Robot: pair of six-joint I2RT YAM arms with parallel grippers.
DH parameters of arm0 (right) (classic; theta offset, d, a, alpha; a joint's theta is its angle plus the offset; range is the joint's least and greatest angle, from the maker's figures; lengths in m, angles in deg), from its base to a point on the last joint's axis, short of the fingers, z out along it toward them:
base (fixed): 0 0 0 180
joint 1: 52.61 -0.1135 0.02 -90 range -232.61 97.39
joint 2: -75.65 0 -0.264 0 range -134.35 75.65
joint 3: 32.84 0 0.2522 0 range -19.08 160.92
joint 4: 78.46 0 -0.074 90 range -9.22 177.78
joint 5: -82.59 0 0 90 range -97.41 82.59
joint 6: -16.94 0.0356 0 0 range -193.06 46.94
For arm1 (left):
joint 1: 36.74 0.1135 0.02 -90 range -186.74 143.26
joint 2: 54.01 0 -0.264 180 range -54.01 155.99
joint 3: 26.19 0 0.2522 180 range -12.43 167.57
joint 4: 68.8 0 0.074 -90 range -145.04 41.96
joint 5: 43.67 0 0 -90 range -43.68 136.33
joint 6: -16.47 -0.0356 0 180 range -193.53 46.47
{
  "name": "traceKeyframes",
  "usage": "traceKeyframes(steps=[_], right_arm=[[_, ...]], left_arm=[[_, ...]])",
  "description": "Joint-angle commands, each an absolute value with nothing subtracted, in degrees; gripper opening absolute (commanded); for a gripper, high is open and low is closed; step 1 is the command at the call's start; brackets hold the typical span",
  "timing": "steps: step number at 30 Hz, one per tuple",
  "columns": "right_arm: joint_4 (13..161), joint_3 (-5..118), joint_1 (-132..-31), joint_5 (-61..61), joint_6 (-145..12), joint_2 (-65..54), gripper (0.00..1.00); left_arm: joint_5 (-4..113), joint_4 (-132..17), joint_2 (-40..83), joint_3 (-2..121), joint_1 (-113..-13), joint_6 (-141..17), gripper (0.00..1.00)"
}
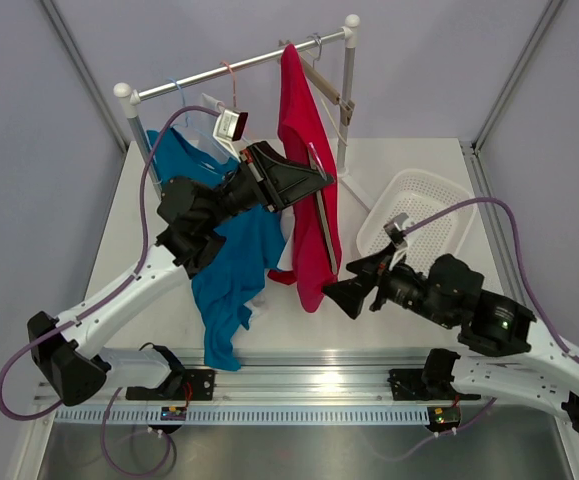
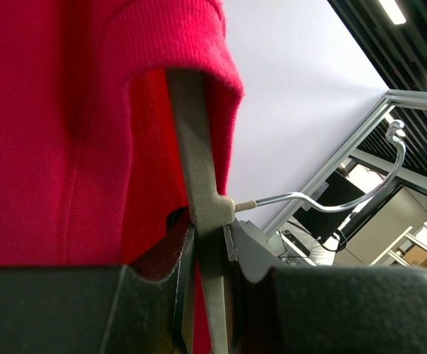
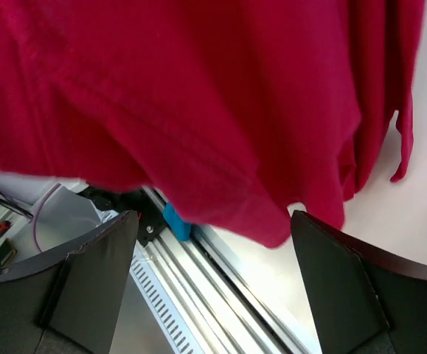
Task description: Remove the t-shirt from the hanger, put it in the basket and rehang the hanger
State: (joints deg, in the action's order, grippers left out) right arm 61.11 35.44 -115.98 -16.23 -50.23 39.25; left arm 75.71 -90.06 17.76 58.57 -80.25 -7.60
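The left gripper [image 1: 314, 185] is clamped narrowly on the neck of the beige hanger [image 2: 197, 147], just below its wire hook [image 2: 346, 200]. It holds the red t-shirt [image 1: 311, 262] off the rack rail [image 1: 239, 68] and over the middle of the table. The shirt hangs edge-on, its lower end pointing towards 6 o'clock.

The right gripper [image 1: 341, 296] stands wide open and holds nothing. It sits just at 4 o'clock of the hem [image 3: 257, 221], which droops above the gap between its fingers.

The step looks like taking a fresh hold on the cloth. That calls for rising to catch both layers well above the hem edge, closing fully, and then drawing towards 5 o'clock. The left arm should keep the hanger steady and tip one shoulder down so that the collar slips free. The pull should stay clear of the blue t-shirt [image 1: 229, 260] at 9 o'clock.
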Motion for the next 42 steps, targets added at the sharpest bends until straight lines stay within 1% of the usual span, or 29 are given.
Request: traceKeyframes(steps=[1, 3, 4, 5, 6, 7, 8, 9, 11, 14, 18, 19, 21, 22, 27, 30, 31, 34, 35, 36, 37, 38, 40, 42], right_arm=[[70.9, 34.8, -116.3, -12.9, -54.2, 35.0, 0.92], [73.2, 33.4, -116.4, -17.1, -55.0, 34.7, 0.82], [74.9, 33.0, -116.3, -19.9, -55.8, 34.8, 0.73], [76.2, 32.4, -116.4, -20.8, -56.3, 34.8, 0.68], [77.3, 30.9, -116.3, -21.4, -56.5, 35.0, 0.57], [79.1, 30.2, -116.4, -22.6, -55.9, 35.0, 0.11], [79.3, 29.1, -116.3, -22.4, -55.1, 35.2, 0.0], [78.4, 28.7, -116.3, -21.4, -54.4, 35.7, 0.0], [76.6, 27.1, -116.4, -16.7, -51.8, 36.7, 0.0], [69.0, 24.8, -116.4, -13.9, -47.6, 39.3, 0.0], [59.3, 17.9, -116.5, -21.0, -41.3, 46.9, 0.0], [58.3, 17.1, -116.4, -24.6, -39.2, 48.3, 0.0], [57.0, 16.2, -116.4, -27.5, -37.9, 50.9, 0.0], [57.3, 16.2, -116.4, -28.8, -37.9, 50.9, 0.0], [58.1, 21.7, -116.4, -31.3, -40.3, 39.8, 0.0], [60.6, 25.5, -116.5, -35.0, -42.6, 37.7, 0.01], [61.3, 26.3, -116.4, -37.3, -44.3, 37.8, 0.09], [62.7, 30.0, -116.4, -40.6, -48.5, 39.1, 0.29], [62.5, 32.3, -116.4, -40.6, -49.2, 39.4, 0.47], [60.3, 33.6, -116.4, -40.2, -49.7, 39.5, 0.57], [59.1, 34.9, -116.4, -38.2, -50.4, 39.7, 0.65], [57.9, 36.7, -116.5, -36.0, -51.1, 40.3, 0.77], [56.2, 37.8, -116.4, -31.0, -53.0, 41.3, 0.84], [54.6, 39.9, -116.4, -28.3, -54.2, 42.3, 0.77]], left_arm=[[74.9, -98.2, 17.8, 58.7, -80.7, -6.7, 0.0], [74.9, -98.5, 17.7, 58.4, -80.7, -6.0, 0.0], [74.9, -98.6, 17.6, 58.3, -80.8, -5.9, 0.0], [74.7, -98.6, 17.4, 58.2, -80.8, -5.8, 0.0], [74.5, -98.6, 17.3, 58.1, -80.9, -5.7, 0.0], [74.4, -98.5, 17.2, 57.9, -80.9, -5.5, 0.0], [74.3, -98.5, 17.0, 58.0, -80.9, -5.2, 0.0], [74.4, -98.5, 17.0, 58.1, -80.9, -5.1, 0.0], [74.6, -97.1, 17.4, 58.8, -80.9, -5.2, 0.0], [76.2, -95.6, 18.4, 63.0, -80.9, -4.8, 0.0], [77.4, -92.7, 20.1, 69.5, -80.9, -3.8, 0.0], [78.0, -92.4, 20.3, 71.0, -80.9, -2.7, 0.0], [78.7, -92.4, 19.9, 71.9, -81.0, -1.6, 0.0], [78.7, -92.7, 19.6, 71.7, -81.2, -0.7, 0.0], [79.8, -93.2, 18.4, 68.6, -82.6, 1.4, 0.0], [80.3, -90.0, 16.0, 62.6, -84.2, 0.3, 0.0], [79.6, -89.8, 15.3, 60.4, -85.2, 0.6, 0.0], [77.5, -90.1, 12.2, 51.1, -86.7, 1.1, 0.0], [76.8, -90.2, 10.1, 48.5, -86.8, 1.0, 0.0], [76.6, -89.6, 9.2, 44.5, -86.8, 0.7, 0.0], [77.2, -88.5, 8.6, 43.2, -86.8, -0.7, 0.0], [77.5, -87.5, 8.1, 42.2, -86.8, -1.5, 0.0], [80.2, -86.9, 7.3, 39.6, -86.9, -2.2, 0.0], [81.8, -86.9, 6.9, 38.4, -87.1, -2.7, 0.0]])
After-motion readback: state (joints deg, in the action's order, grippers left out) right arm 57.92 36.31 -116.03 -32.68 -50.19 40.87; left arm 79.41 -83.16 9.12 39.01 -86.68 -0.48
